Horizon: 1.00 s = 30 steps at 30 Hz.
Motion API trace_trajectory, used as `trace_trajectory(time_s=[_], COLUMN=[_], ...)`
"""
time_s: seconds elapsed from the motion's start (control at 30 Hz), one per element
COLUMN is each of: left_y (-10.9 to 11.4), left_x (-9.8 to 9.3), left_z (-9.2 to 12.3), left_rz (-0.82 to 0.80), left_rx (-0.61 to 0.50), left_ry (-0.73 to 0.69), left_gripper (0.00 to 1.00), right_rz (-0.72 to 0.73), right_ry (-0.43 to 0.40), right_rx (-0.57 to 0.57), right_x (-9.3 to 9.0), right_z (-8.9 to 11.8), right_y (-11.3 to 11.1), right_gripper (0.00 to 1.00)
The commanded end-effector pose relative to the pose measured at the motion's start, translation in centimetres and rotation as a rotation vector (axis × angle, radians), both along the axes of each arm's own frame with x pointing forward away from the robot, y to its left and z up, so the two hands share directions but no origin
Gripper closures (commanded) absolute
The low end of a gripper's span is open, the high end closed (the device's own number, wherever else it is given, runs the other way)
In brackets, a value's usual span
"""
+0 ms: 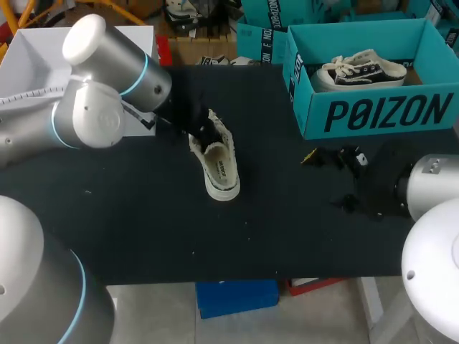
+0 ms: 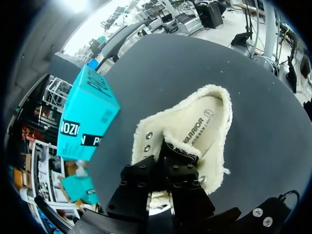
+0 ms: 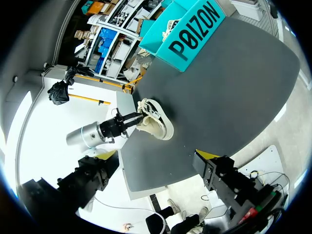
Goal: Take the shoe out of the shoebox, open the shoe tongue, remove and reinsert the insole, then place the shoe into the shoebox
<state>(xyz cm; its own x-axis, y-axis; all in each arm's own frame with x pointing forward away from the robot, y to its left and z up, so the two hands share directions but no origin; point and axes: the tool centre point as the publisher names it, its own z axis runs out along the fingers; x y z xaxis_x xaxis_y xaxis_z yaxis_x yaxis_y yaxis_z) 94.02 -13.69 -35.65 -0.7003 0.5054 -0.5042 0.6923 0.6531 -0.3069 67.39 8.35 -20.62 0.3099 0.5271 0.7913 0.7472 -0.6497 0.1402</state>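
Surface: a black table [image 1: 143,236]; the teal shoebox [image 1: 373,118] stands at its far right corner, open at the top.
Shoebox contents: a dark canvas shoe [image 1: 362,72] with white laces lies inside.
Task shoe: a cream, fleece-lined shoe [image 1: 219,172] stands on its sole outside the shoebox, well to the left of it, with its insole [image 2: 204,126] lying inside.
Left arm: comes in from the left, on the far side of the cream shoe from the shoebox; the left gripper [image 1: 203,131] has its jaws clamped on the tongue [image 2: 178,151].
Right arm: comes in from the right; the right gripper [image 1: 333,158] hangs just in front of the shoebox, jaws apart and holding nothing.
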Motion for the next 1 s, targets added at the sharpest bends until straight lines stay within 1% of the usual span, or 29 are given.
trace_trajectory(time_s=[0.03, 0.1, 0.17, 0.27, 0.33, 0.37, 0.43, 0.5, 0.53, 0.73, 0.8, 0.83, 0.87, 0.9, 1.0], left_y=[0.5, 1.0, 1.5, 2.4, 2.9, 3.1, 3.6, 4.1, 4.3, 5.3, 5.6, 5.8, 6.0, 6.1, 6.6], left_x=[-0.2, -0.4, -0.6, -1.0, -1.4, -1.6, -1.9, -2.3, -2.6, -3.9, -4.2, -4.5, -4.6, -4.4, -4.7], left_z=[1.0, 1.5, 2.0, 2.8, 3.4, 3.7, 4.2, 4.5, 4.7, 5.3, 5.4, 5.5, 5.6, 5.6, 5.8], left_rz=[-0.002, -0.007, -0.012, -0.023, -0.032, -0.036, -0.05, -0.064, -0.07, -0.12, -0.133, -0.133, -0.133, -0.133, -0.135], left_rx=[0.013, 0.029, 0.049, 0.078, 0.092, 0.097, 0.109, 0.127, 0.13, 0.15, 0.165, 0.171, 0.175, 0.178, 0.193], left_ry=[-0.011, -0.017, -0.019, -0.024, -0.024, -0.022, -0.01, -0.002, 0.004, 0.023, 0.023, 0.023, 0.023, 0.022, 0.007], left_gripper=[0.86, 0.85, 0.88, 0.87, 0.83, 0.78, 0.72, 0.62, 0.6, 0.56, 0.51, 0.41, 0.28, 0.11, 0.1], right_rz=[0.022, 0.022, 0.022, 0.022, 0.022, 0.022, 0.022, 0.022, 0.022, 0.022, 0.022, 0.022, 0.022, 0.022, 0.022], right_ry=[0.017, 0.017, 0.017, 0.017, 0.017, 0.017, 0.017, 0.017, 0.017, 0.017, 0.017, 0.017, 0.017, 0.017, 0.017], right_rx=[0.029, 0.029, 0.029, 0.029, 0.029, 0.029, 0.029, 0.029, 0.029, 0.029, 0.029, 0.029, 0.029, 0.029, 0.029], right_x=[-0.5, -0.5, -0.5, -0.5, -0.5, -0.5, -0.5, -0.5, -0.5, -0.5, -0.5, -0.5, -0.5, -0.5, -0.5], right_z=[-0.2, -0.2, -0.2, -0.2, -0.2, -0.2, -0.2, -0.2, -0.2, -0.2, -0.2, -0.2, -0.2, -0.2, -0.2], right_y=[-0.8, -0.8, -0.8, -0.8, -0.8, -0.8, -0.8, -0.8, -0.8, -0.8, -0.8, -0.8, -0.8, -0.8, -0.8], right_gripper=[0.0, 0.0, 0.0, 0.0, 0.0, 0.0, 0.0, 0.0, 0.0, 0.0, 0.0, 0.0, 0.0, 0.0, 0.0])
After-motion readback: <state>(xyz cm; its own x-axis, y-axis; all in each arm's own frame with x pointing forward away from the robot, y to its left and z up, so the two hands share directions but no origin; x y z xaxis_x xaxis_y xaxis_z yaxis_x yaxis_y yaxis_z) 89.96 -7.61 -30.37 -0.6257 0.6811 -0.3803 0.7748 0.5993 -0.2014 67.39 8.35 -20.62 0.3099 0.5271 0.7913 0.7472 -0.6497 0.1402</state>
